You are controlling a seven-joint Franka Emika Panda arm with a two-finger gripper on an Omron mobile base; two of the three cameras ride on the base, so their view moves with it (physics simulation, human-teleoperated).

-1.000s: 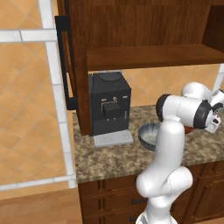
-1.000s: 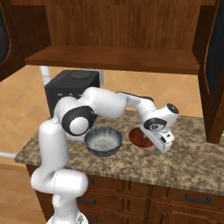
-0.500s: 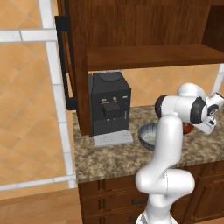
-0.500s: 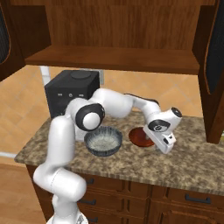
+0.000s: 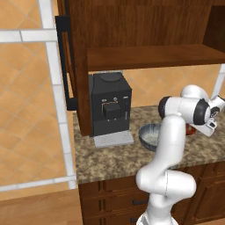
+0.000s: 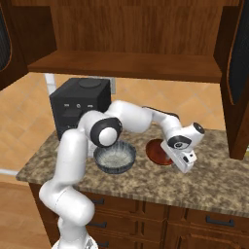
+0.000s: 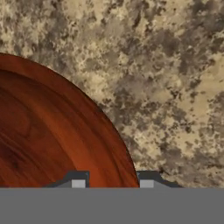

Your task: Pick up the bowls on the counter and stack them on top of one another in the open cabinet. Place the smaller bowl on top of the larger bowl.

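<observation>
Hand view | fingers pinching reddish-brown bowl rim on worktop | grey bowl sitting beside | cabinet shelf awaiting both

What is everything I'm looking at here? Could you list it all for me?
Smaller bowl: one, glossy reddish-brown, on the counter right of the grey bowl, its rim between the finger tips.
Larger bowl: one, dark grey ribbed with a pale speckled inside, on the counter in front of the coffee machine.
Coffee machine: one, black, at the back of the counter under the shelf.
Counter: one, brown-and-beige speckled slab over dark drawers.
Open cabinet: one, dark brown wood, on the wall above the counter.
Arm: one, white with dark joints.
Gripper: one, jaws on either side of the smaller bowl's rim.
</observation>
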